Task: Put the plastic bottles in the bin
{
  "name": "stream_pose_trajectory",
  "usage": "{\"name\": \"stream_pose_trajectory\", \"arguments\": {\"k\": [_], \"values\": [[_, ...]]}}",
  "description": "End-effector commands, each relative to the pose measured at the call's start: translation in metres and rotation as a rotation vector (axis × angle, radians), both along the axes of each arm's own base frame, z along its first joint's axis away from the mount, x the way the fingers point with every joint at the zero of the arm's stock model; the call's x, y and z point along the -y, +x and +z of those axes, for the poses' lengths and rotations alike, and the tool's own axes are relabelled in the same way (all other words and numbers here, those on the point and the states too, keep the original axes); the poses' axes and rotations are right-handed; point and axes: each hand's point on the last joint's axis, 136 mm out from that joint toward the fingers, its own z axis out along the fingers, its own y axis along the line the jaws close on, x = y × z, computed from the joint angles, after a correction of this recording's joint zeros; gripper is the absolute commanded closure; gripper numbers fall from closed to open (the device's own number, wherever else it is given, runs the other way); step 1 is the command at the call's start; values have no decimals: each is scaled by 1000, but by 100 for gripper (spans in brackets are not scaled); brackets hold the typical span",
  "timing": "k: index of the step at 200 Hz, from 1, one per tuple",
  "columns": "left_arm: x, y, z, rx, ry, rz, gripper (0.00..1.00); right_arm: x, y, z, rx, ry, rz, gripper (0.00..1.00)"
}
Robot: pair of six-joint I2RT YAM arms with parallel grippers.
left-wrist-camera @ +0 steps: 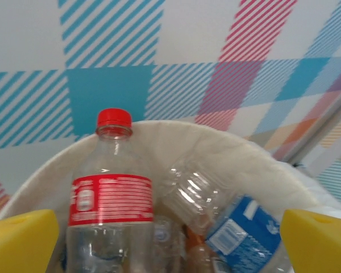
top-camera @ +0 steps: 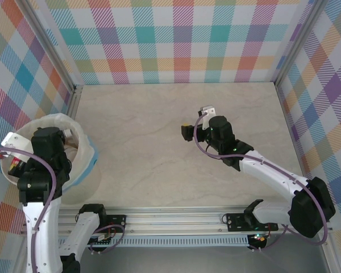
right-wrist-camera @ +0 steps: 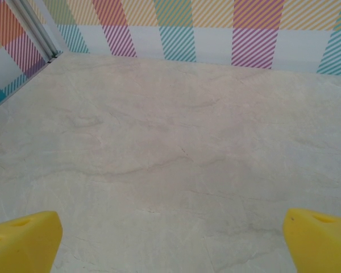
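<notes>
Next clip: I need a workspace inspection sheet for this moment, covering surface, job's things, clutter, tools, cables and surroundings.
Surface: beige marbled tabletop, bare where visible.
Job's things: cream bin at the table's left edge. It holds a red-label bottle with a red cap, a blue-label bottle and a crumpled clear bottle.
Clutter: nothing seen.
Tools: left tool is open above the bin's bottles. Right tool is open over bare tabletop.
Cables: left purple cable and right purple cable each follow their arm, not snagged.
Surroundings: multicoloured checked walls, aluminium corner post, mounting rail at the near edge.
</notes>
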Motion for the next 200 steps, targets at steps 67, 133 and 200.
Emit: {"name": "stream_pose_trajectory", "arguments": {"k": [67,133,200], "values": [[191,156,30,258,-106,-1073,0,86,-3,6,63,-37,-294,0],[275,223,-131,-219,256,-1266,0,207,1,-59,-39,-135,-593,0],[153,228,-276,-482,128,-993,0,220,38,-133,-185,-38,-394,0]]}}
